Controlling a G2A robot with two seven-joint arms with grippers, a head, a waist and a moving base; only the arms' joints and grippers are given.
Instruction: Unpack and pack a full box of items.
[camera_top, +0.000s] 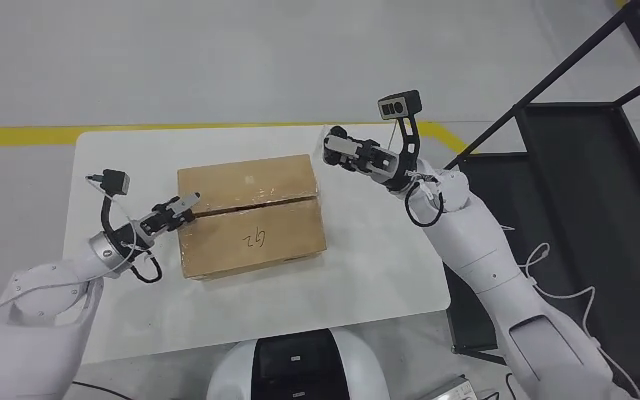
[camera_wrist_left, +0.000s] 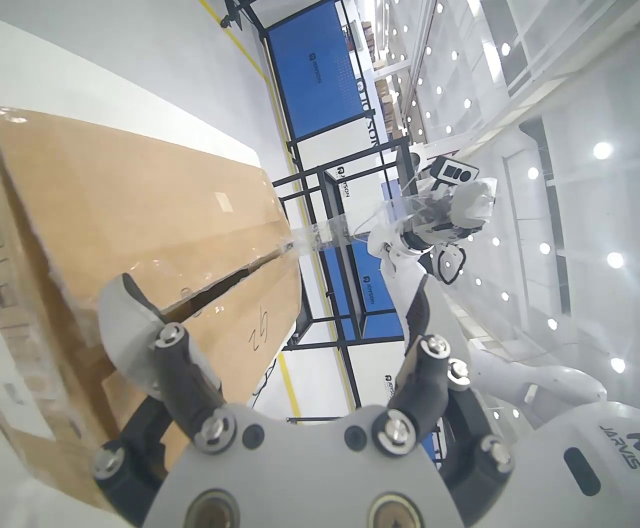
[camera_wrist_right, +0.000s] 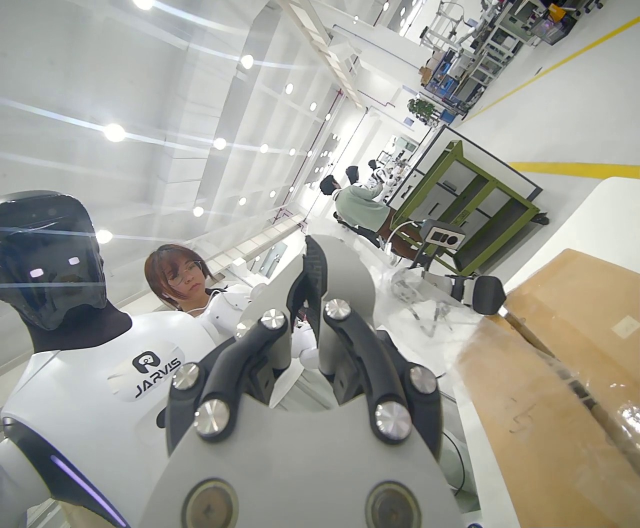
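The box (camera_top: 252, 215) sits mid-table (camera_top: 120, 155). Its long axis runs left to right, and the seam (camera_top: 255, 203) follows that axis.

My left gripper (camera_top: 180, 212) is at the box's left end, level with the seam. Its fingers are apart, and one is at the box edge.

My right gripper (camera_top: 334, 147) hangs raised just past the right end. Its fingers are together on a clear tape (camera_wrist_left: 325, 234) strip that stretches from the seam's right end. Along the seam itself the tape looks already peeled.

Judgement: the right arm is the one peeling, and has drawn the strip back along the seam to the right end.
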